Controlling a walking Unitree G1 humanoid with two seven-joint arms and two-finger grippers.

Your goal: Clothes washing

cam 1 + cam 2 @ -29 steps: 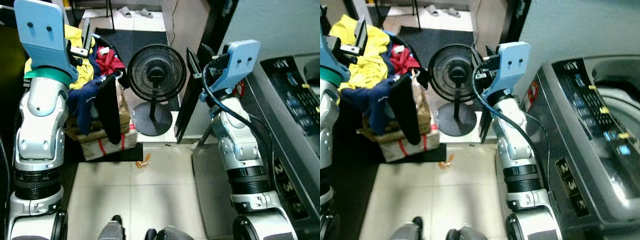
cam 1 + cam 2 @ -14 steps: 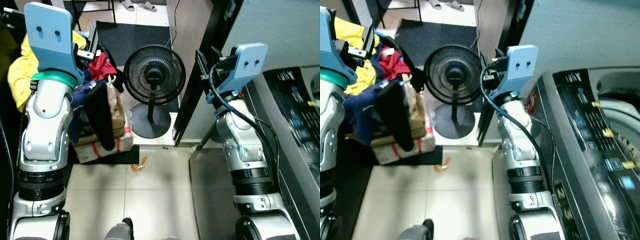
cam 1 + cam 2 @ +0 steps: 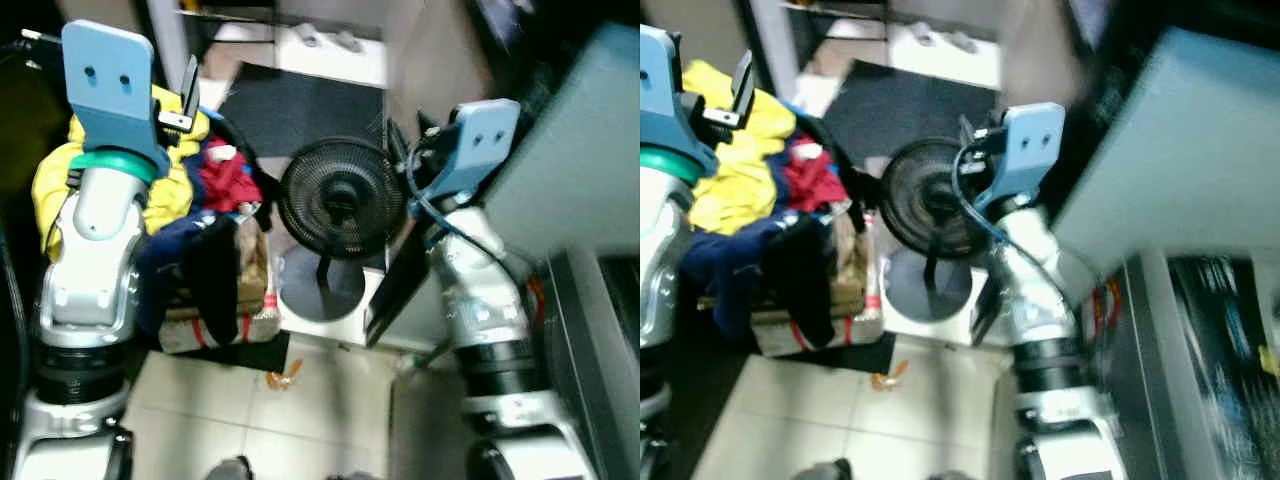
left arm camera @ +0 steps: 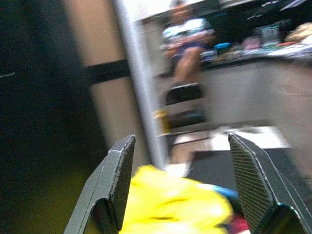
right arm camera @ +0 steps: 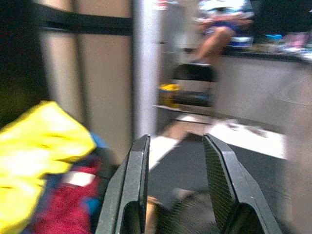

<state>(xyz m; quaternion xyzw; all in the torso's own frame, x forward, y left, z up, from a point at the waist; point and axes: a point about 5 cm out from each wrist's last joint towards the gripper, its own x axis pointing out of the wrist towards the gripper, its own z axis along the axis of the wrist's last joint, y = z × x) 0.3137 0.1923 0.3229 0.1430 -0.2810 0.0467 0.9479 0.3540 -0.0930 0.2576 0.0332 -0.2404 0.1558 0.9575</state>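
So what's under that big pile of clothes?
The clothes pile of yellow, red and dark blue things sits on a box with red stripes on the floor. A black garment hangs down over its front, hiding most of the box.

My view has swung left and gone blurred. The washing machine (image 3: 1200, 330) has slid toward the right edge, and the fan (image 3: 341, 200) and clothes heap (image 3: 190, 200) sit more centrally.

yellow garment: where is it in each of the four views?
Left eye: yellow garment, upper left, behind the left arm.
Right eye, upper left of the pile.
Left wrist, low, between the fingers.
Right wrist, beside the fingers.
Shared landmark: red garment.
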